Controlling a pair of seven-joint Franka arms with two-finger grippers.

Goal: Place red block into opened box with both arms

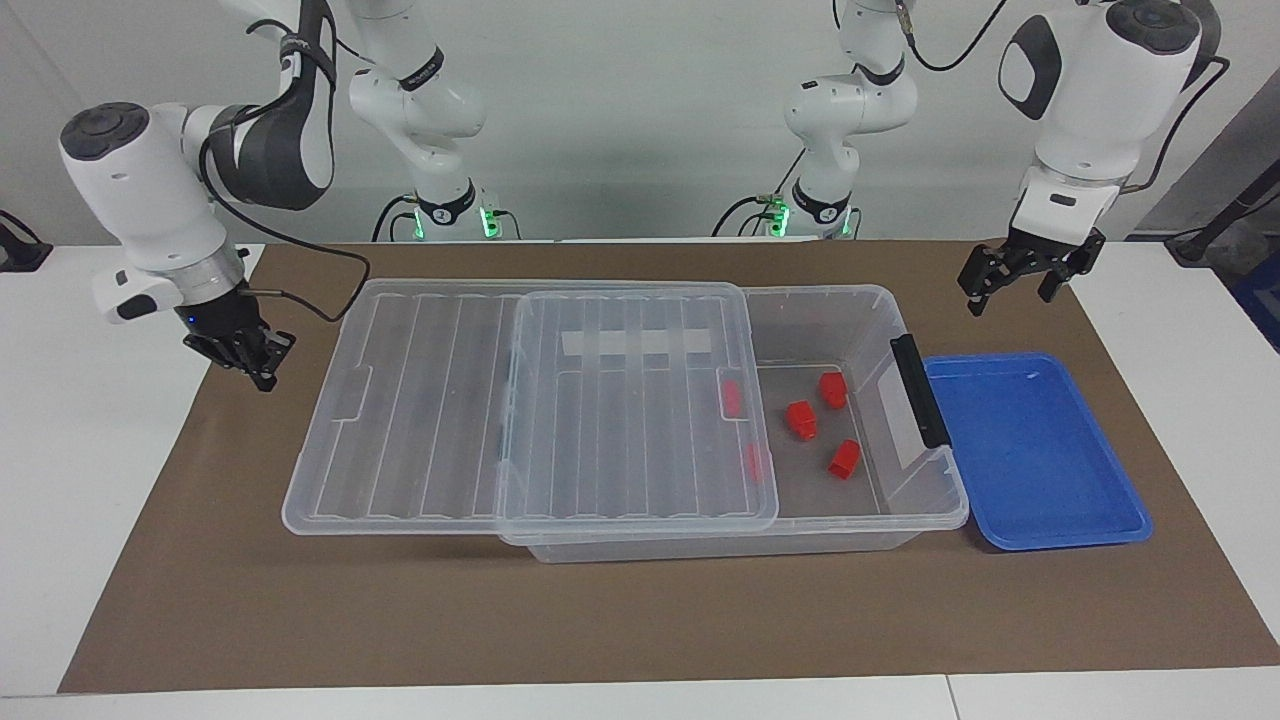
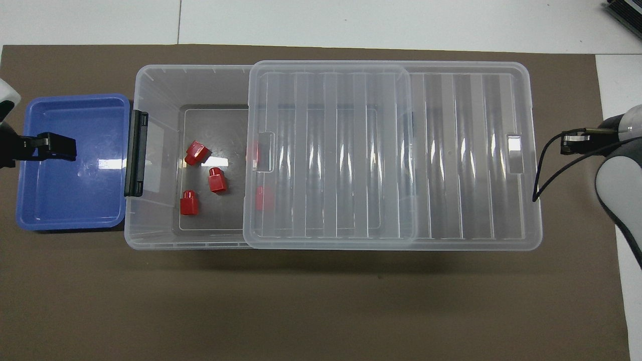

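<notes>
Several red blocks lie in the clear box (image 1: 868,300), three in its open part: (image 1: 832,390), (image 1: 801,420), (image 1: 845,459). The overhead view shows those red blocks too (image 2: 196,152) (image 2: 217,180) (image 2: 189,202). More red shows dimly under the ribbed lid (image 1: 420,400), which is slid toward the right arm's end and covers about half the box (image 2: 150,80). My left gripper (image 1: 1008,295) (image 2: 55,146) hangs open and empty, high over the blue tray. My right gripper (image 1: 262,376) (image 2: 569,143) is shut and empty, raised over the brown mat beside the lid's end.
A shallow blue tray (image 1: 1040,520) (image 2: 70,220) sits against the box's black-handled end (image 1: 918,390) toward the left arm's end. A brown mat (image 1: 640,620) covers the table under everything.
</notes>
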